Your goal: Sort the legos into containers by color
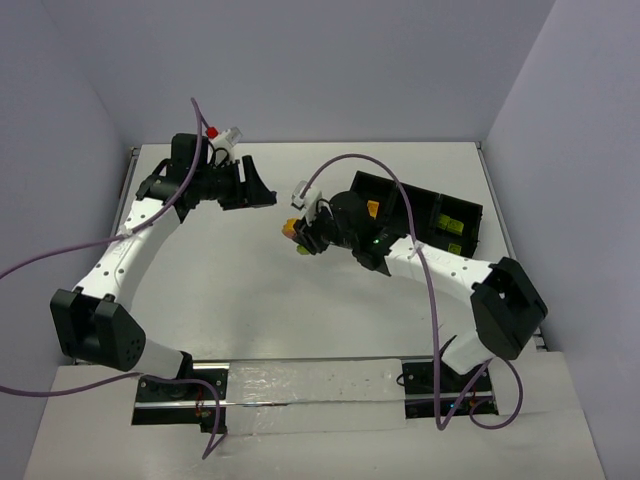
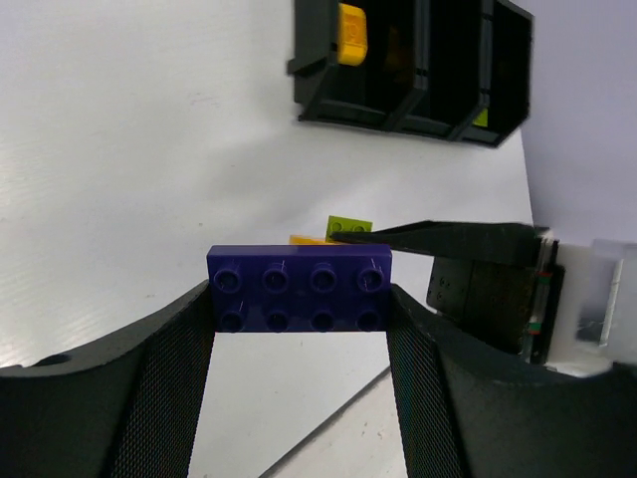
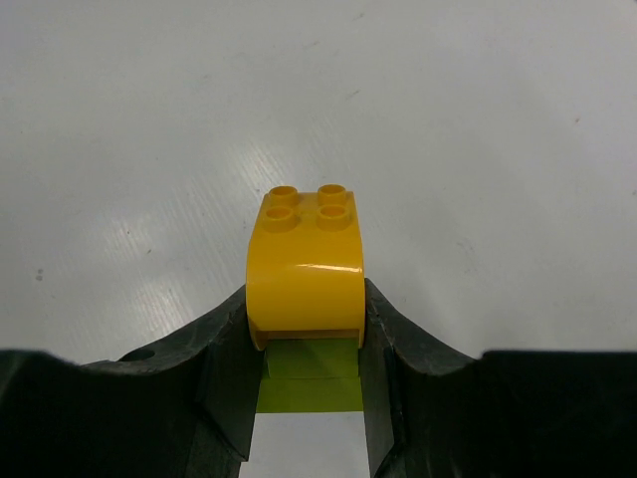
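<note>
— Holding anything, that left gripper (image 2: 301, 311)?
— Yes. Its fingers (image 2: 159, 378) are clamped on the two short ends of a blue-purple brick (image 2: 299, 289), studs turned toward the wrist camera. It hangs above the table (image 1: 250, 300), toward the far left corner.
— And the right gripper (image 3: 304, 344)?
— Closed on an orange-yellow brick (image 3: 304, 264) with a rounded top. A lime green brick (image 3: 309, 383) sits directly under it, between the same fingers. That pair hangs over the middle of the table, near the left gripper's brick but not touching it.
— Where is the tray (image 2: 358, 110)?
— Toward the far right corner, close behind the right gripper and well apart from the left one. Its left compartment holds an orange-yellow piece (image 2: 350, 30); lime green pieces (image 1: 447, 209) lie in the compartment nearest the table's right edge.
</note>
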